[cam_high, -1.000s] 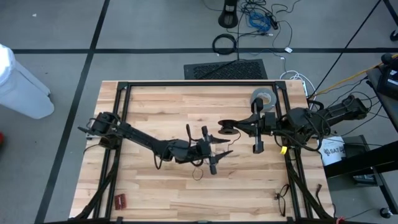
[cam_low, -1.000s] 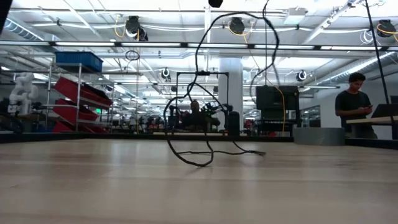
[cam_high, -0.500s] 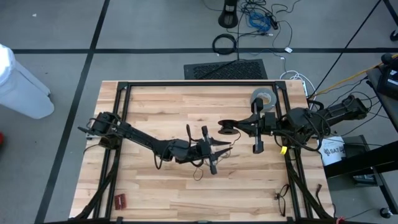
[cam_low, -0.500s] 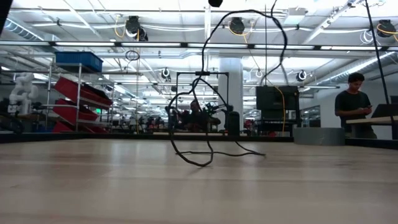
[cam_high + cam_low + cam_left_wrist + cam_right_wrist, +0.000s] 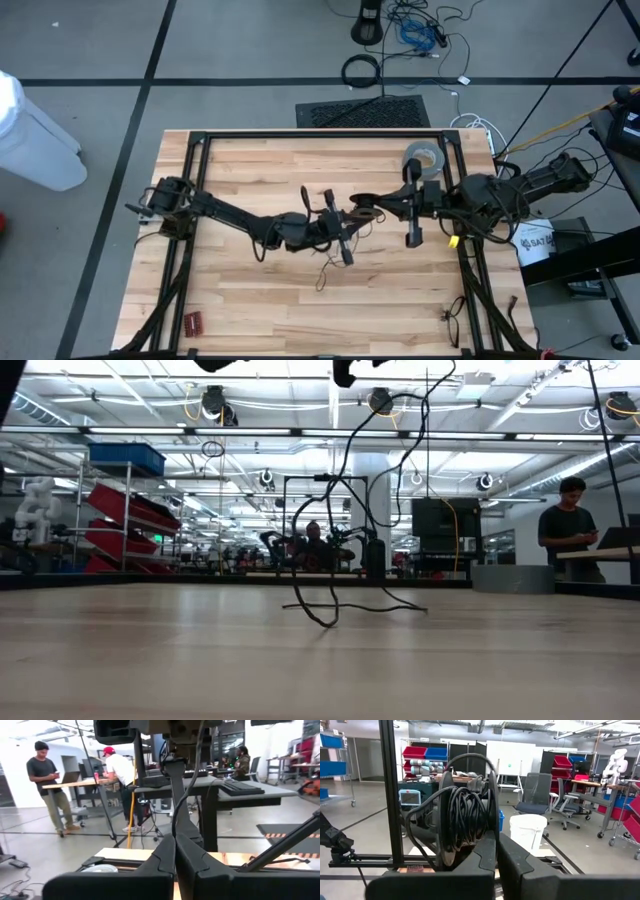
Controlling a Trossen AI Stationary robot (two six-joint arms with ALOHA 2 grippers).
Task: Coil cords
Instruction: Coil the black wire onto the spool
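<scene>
**Coiling Step: Cord Gripped Near the Spool**

High view. The left pincer [image 5: 345, 232] sits at mid-tabletop, close to the right pincer [image 5: 372, 207], which holds a small spool [image 5: 368, 208]. The cord [image 5: 322, 278], a thin black wire, trails from between the two arms down to a loose end on the wooden tabletop [image 5: 250, 165]. A grey tape roll [image 5: 424, 158] lies near the far right corner.

Low view. The cord [image 5: 335, 540] hangs in tall, uneven loops from above; only its lowest bend and one short run touch the tabletop [image 5: 320, 660]. Beyond the edge lies an open workshop with shelving and ceiling lights, and a person [image 5: 566, 520] stands at a desk.

Left wrist view. The fingers of the left pincer [image 5: 175, 851] are pressed together, with the cord [image 5: 186, 790] rising from their tips, so the wire appears pinched. Two persons stand at a bench in the room behind.

Right wrist view. The right pincer [image 5: 497, 851] is clamped on the flange of the spool [image 5: 465, 810], which already carries several dark turns. A white bucket [image 5: 528, 832] and chairs stand behind.

Procedure note. To wind well, keep light tension on the wire, lead it squarely between the flanges, and clear the hanging loops before they kink or snag.
</scene>
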